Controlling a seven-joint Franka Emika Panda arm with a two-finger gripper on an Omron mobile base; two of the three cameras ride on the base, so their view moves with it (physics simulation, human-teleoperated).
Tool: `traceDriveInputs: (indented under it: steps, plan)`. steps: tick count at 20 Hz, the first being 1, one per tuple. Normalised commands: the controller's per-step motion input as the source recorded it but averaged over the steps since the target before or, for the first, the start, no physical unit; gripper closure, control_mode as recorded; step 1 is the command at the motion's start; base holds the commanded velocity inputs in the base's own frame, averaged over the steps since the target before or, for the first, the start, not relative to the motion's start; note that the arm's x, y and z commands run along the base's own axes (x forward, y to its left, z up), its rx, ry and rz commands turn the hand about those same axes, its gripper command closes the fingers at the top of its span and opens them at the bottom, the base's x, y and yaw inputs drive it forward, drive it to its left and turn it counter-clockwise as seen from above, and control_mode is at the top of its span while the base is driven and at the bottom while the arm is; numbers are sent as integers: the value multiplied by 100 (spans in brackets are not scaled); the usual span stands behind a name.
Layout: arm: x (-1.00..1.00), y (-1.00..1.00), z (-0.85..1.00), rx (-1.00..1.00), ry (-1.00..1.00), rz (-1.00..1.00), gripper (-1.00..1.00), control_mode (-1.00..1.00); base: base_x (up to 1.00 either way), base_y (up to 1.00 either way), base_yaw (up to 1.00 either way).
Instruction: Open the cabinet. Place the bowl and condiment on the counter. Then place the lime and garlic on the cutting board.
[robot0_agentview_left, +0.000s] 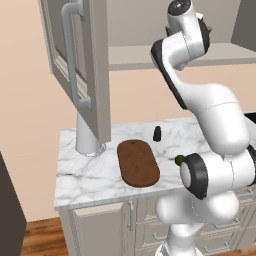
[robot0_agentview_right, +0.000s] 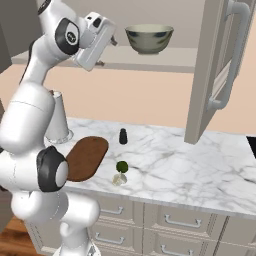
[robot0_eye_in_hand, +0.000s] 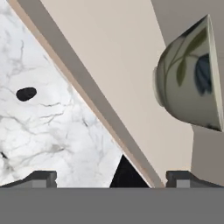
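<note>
The cabinet stands open, its door (robot0_agentview_left: 97, 70) (robot0_agentview_right: 207, 75) swung out over the counter (robot0_agentview_left: 90, 175) (robot0_agentview_right: 200, 170). On its shelf sits the bowl (robot0_agentview_right: 149, 39) (robot0_eye_in_hand: 192, 78), upright. My gripper (robot0_agentview_right: 110, 50) (robot0_eye_in_hand: 113, 178) hangs open at shelf height, left of the bowl and apart from it, with nothing between its fingers. The dark condiment (robot0_agentview_left: 157, 133) (robot0_agentview_right: 123, 136) (robot0_eye_in_hand: 26, 93) stands on the counter to the right of the cutting board's back end. The lime (robot0_agentview_left: 179, 160) (robot0_agentview_right: 122, 166) and the garlic (robot0_agentview_right: 119, 179) lie side by side near the counter's front edge, right of the board.
A white paper-towel roll (robot0_agentview_left: 87, 137) (robot0_agentview_right: 59, 120) stands at the counter's back left, under the open door. The long bar handles (robot0_agentview_left: 72, 55) (robot0_agentview_right: 230, 55) stick out from the doors. Drawer units (robot0_agentview_right: 175, 220) run below the counter. A dark patch (robot0_agentview_right: 252, 146) borders the counter's right end.
</note>
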Motion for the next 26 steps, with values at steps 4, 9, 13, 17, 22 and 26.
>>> traceDriveInputs:
  steps: [4,9,13,17,22,26]
  plan:
    - [63,0,38,-3,-1,2,-100,-100,0,0,0]
    - [31,-13,92,0,0,0,-100,-100,0,0,0]
    - [58,-11,11,-2,1,0,-100,-100,0,0,0]
    - [74,-11,-17,-5,1,0,-100,-100,0,0,0]
    - [54,-27,-14,-1,0,1,-100,-100,0,0,0]
    - [31,-41,-13,0,0,4,-100,-100,0,0,0]
